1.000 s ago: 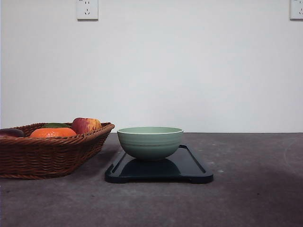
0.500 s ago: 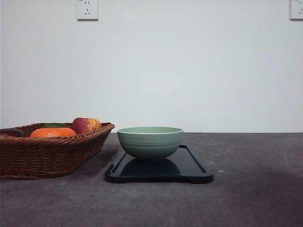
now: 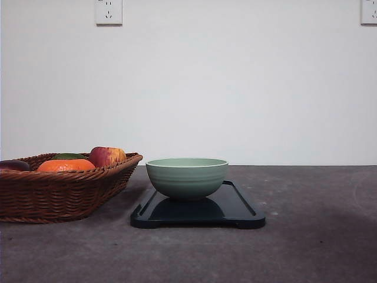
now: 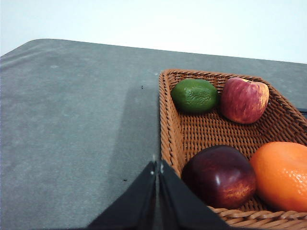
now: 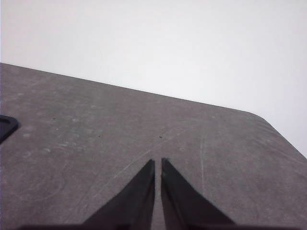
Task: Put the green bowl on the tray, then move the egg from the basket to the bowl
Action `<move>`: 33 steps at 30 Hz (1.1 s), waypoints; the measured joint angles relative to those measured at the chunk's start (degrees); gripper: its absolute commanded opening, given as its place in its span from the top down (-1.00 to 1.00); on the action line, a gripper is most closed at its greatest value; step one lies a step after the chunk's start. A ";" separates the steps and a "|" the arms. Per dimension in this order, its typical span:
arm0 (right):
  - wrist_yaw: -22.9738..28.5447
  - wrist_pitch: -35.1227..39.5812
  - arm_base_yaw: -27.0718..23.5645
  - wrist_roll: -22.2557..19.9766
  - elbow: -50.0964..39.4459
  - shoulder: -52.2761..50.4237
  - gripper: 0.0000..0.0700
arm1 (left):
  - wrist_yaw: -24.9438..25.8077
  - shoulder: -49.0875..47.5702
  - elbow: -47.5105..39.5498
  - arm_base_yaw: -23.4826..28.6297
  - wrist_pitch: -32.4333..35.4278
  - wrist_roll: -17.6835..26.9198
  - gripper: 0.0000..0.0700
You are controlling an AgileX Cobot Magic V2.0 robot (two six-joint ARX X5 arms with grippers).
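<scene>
left claw (image 4: 157, 168): fingers pressed together, empty | right claw (image 5: 158, 165): fingers together, empty

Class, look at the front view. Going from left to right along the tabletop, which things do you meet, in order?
Basket holding fruit → green bowl, which sits on the left part of the tray → bare grey table.

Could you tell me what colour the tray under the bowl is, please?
Black; the tray shows best in the front view.
</scene>
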 measured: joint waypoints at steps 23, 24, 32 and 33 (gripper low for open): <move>0.00 0.00 0.00 0.01 0.00 0.00 0.96 | 0.00 0.00 0.00 0.00 0.00 0.00 1.00; 0.00 0.00 0.00 0.01 0.00 0.00 0.96 | 0.00 0.00 0.00 0.00 0.00 0.00 1.00; 0.00 0.00 0.00 0.01 0.00 0.00 0.96 | 0.00 0.00 0.00 0.00 0.00 0.00 1.00; 0.00 0.00 0.00 0.00 0.00 0.00 0.96 | 0.00 0.00 0.00 0.00 0.00 0.00 1.00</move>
